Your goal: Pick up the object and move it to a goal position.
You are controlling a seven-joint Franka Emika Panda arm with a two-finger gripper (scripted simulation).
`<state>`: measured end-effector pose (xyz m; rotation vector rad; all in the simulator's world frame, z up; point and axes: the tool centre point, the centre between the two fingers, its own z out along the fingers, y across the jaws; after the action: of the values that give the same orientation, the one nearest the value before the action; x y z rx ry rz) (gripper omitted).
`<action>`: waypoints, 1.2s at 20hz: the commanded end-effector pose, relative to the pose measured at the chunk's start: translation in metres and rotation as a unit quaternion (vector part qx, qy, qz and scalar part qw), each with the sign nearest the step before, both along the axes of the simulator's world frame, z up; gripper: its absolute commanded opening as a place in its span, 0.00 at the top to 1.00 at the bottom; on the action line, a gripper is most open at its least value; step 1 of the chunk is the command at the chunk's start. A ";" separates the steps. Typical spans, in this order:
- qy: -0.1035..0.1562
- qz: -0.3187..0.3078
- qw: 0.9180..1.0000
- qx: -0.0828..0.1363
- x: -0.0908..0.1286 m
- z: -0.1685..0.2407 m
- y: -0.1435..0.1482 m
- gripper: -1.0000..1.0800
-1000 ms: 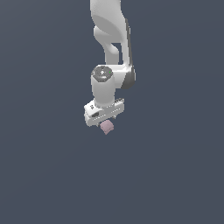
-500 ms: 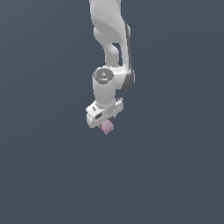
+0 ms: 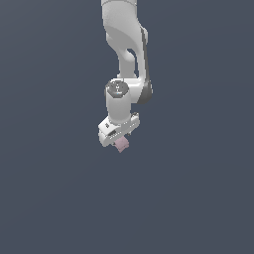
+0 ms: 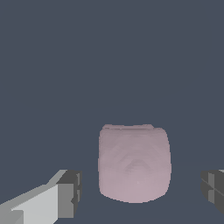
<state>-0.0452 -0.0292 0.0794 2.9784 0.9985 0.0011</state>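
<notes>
**Figure: Gripper poised over the object before the grasp**

The white, two-fingered robot gripper [image 3: 120,145] of the white jointed arm [image 3: 126,54] points downward over a plain dark grey-blue surface [image 3: 54,198]. The small pale pink-mauve faceted lump [image 4: 134,162], the task's object, sits directly under the gripper and peeks out just below its body in the exterior view. In the wrist view the lump lies between the two dark grey finger pads [image 4: 70,193], with open gaps on both sides: the jaws stand apart and touch nothing. The lump appears closer to one pad than to the other. No goal marker is visible in either view. Judged risk: if the jaws close from this off-centre stance, the nearer pad meets the lump first and may push or twist it; a slanted facet could then let it slip free during the lift.
</notes>
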 end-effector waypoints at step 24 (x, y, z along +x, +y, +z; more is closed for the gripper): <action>0.000 0.002 1.000 0.000 0.000 -0.038 0.001 1.00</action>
<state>-0.0454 -0.0293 0.0408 2.9763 1.0029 0.0018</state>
